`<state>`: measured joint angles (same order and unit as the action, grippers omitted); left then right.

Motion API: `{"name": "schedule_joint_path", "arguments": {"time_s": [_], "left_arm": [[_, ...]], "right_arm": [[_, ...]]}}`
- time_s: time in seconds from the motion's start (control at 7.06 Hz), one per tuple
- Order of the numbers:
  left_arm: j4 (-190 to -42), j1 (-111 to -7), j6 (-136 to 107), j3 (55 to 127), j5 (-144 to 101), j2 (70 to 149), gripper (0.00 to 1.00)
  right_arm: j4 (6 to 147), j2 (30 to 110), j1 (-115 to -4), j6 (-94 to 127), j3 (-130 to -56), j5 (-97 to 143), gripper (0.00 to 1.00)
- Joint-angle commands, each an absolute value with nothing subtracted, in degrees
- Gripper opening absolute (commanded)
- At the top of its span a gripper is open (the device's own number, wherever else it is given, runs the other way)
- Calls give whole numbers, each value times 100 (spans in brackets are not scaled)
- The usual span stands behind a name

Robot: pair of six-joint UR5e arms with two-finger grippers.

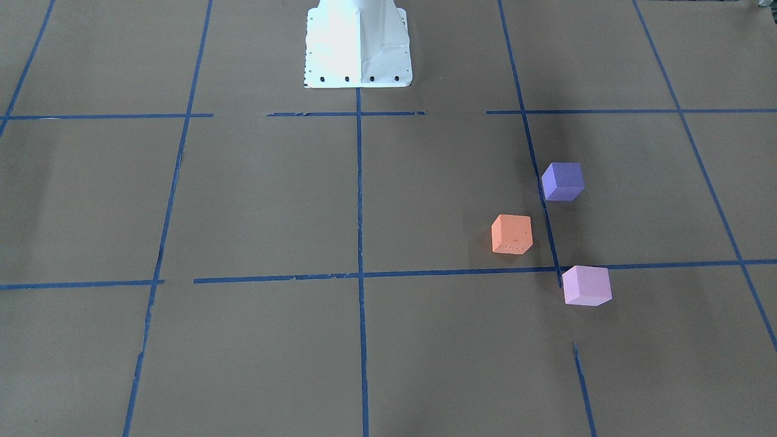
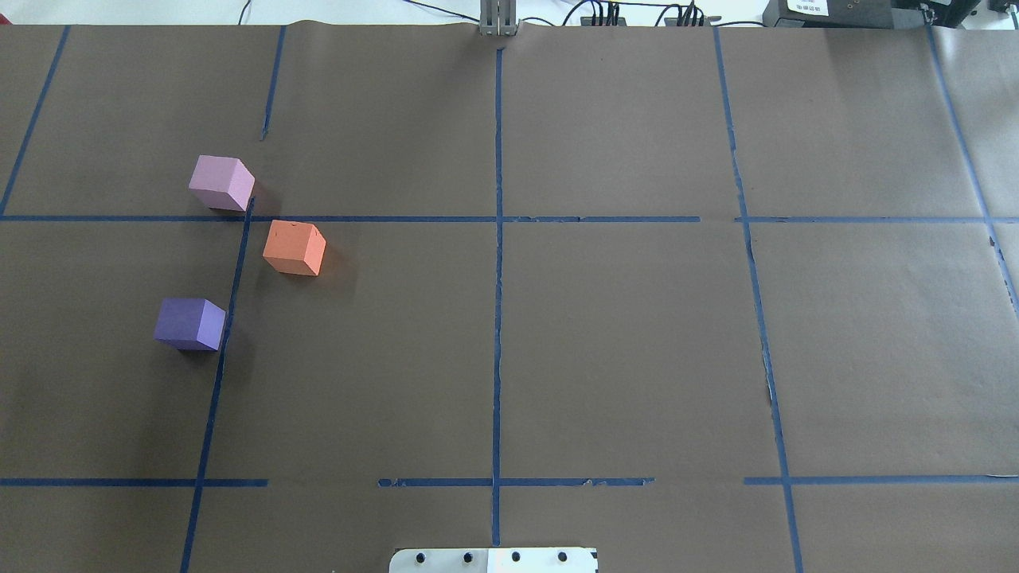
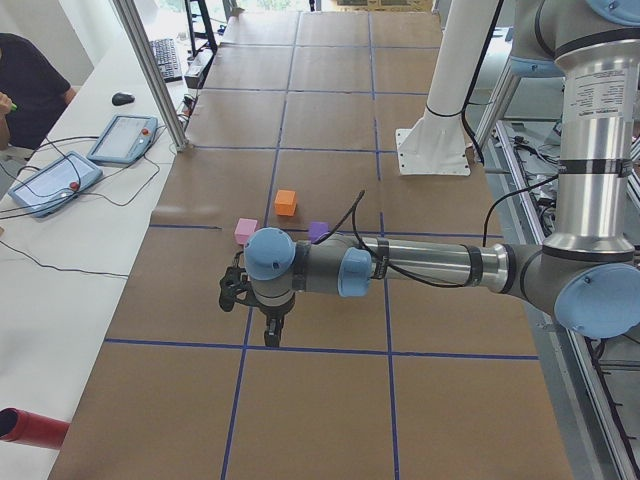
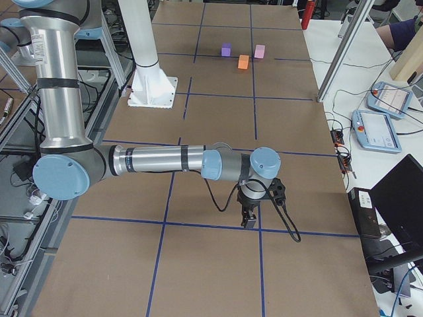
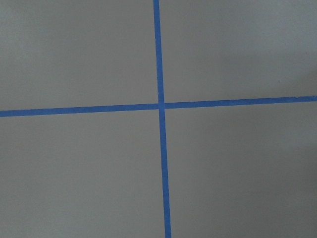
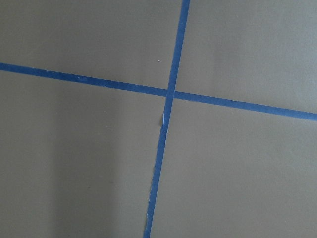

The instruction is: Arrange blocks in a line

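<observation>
Three blocks lie apart on the brown paper on the robot's left side. The orange block (image 2: 294, 247) sits between the pale pink block (image 2: 221, 182), farther out, and the dark purple block (image 2: 189, 323), nearer the base. They also show in the front view: orange (image 1: 512, 233), pink (image 1: 586, 285), purple (image 1: 563, 181). My left gripper (image 3: 270, 335) hangs over a tape line, well away from the blocks. My right gripper (image 4: 250, 221) hangs at the table's far other end. I cannot tell whether either is open or shut. Both wrist views show only paper and tape.
The white robot base (image 1: 358, 45) stands at the middle of the near edge. Blue tape lines (image 2: 497, 263) grid the paper. An aluminium post (image 3: 150, 70) and teach pendants (image 3: 122, 138) stand along the operators' side.
</observation>
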<state>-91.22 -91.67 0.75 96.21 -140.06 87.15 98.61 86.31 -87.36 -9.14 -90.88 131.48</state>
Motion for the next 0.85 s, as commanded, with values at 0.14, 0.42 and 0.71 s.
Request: {"name": "schedule_joint_path", "arguments": {"time_s": [0.14, 0.42, 0.71], "left_arm": [[-9062, -9132, 70, 9589, -14010, 8666, 100], [-9053, -9114, 70, 9624, -13975, 8631, 100], [-9088, -9105, 62, 9624, -13966, 8613, 100]], "right_arm": [[9861, 8631, -8736, -914, -9088, 13148, 100], [9861, 8631, -8736, -914, -9088, 13148, 100], [9861, 8631, -8736, -914, -9088, 13148, 100]]}}
